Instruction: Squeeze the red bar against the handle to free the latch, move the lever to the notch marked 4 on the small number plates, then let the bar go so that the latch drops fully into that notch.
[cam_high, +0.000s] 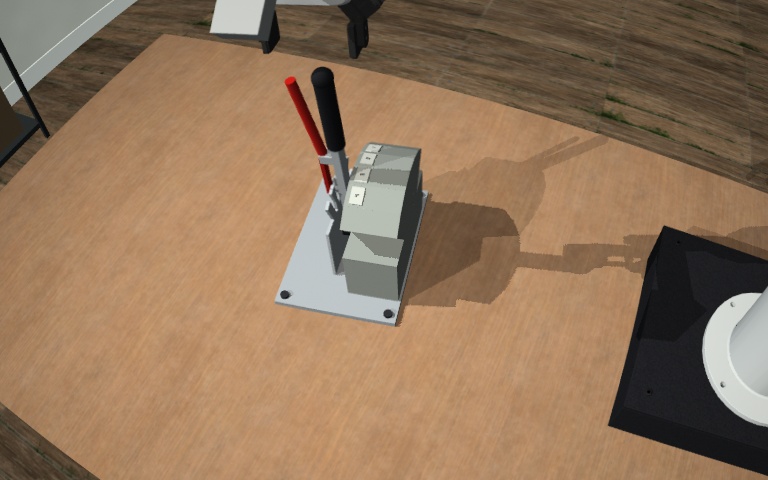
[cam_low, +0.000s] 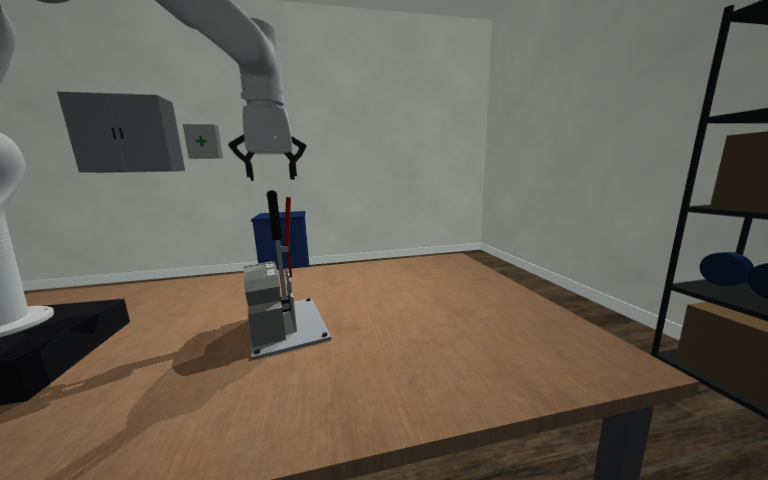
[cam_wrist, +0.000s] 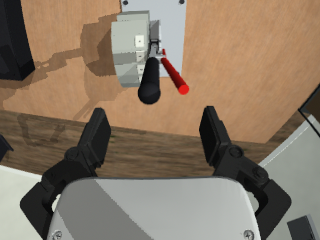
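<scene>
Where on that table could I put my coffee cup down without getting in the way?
The wide stretch of table right of the lever stand's grey base plate, toward the shelf rack, has nothing on it. Avoid the bare table between the stand and the arm's black base, and beneath the open gripper.

Honestly not much you can read here. The small number plates run in a row along the top of the grey notch block, but whatever's printed on them is too tiny and blurry to make out. The only clear sign is a green cross on the little white box on the wall.
</scene>
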